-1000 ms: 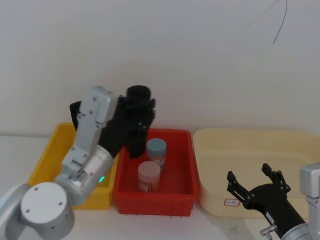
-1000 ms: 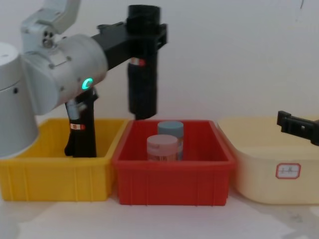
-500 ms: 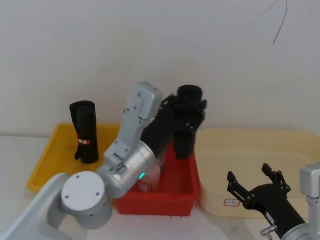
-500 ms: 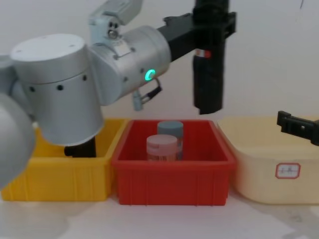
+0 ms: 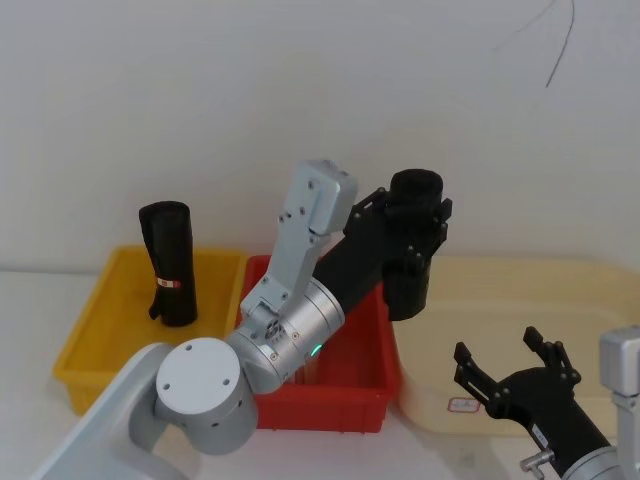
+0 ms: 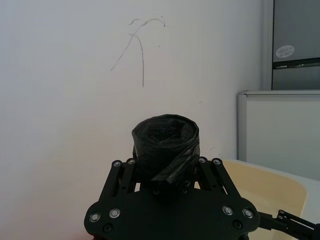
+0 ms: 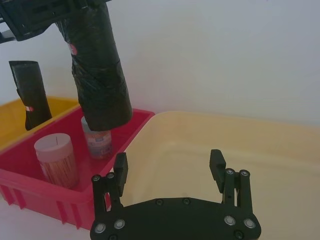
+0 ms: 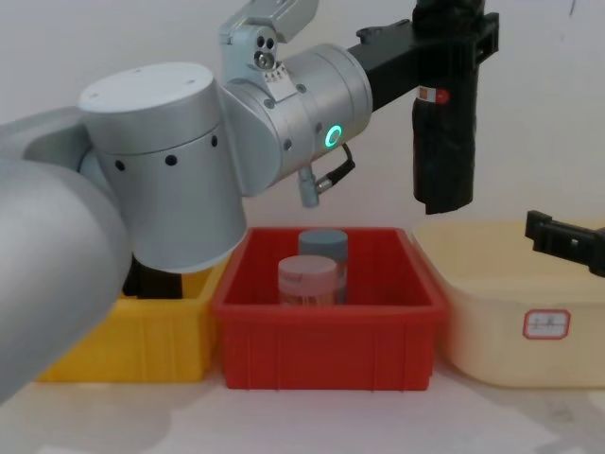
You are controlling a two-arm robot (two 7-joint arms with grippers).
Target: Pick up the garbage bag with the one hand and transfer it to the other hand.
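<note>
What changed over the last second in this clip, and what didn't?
The left claw, shut on the garbage bag, carried it rightward from the red bin's left edge to its right edge, toward the right claw. The right claw stayed open by the cream tub; the jars and the spare roll did not move.

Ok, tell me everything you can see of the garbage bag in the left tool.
The garbage bag is a tightly rolled black plastic cylinder, wrinkled and glossy, its spiral end showing on top. A small white-and-red label band sits below the grip. The left tool is clamped around its upper part, holding it nearly upright in the air, its lower end free above the right edge of the red bin. Nothing else touches it.
</note>
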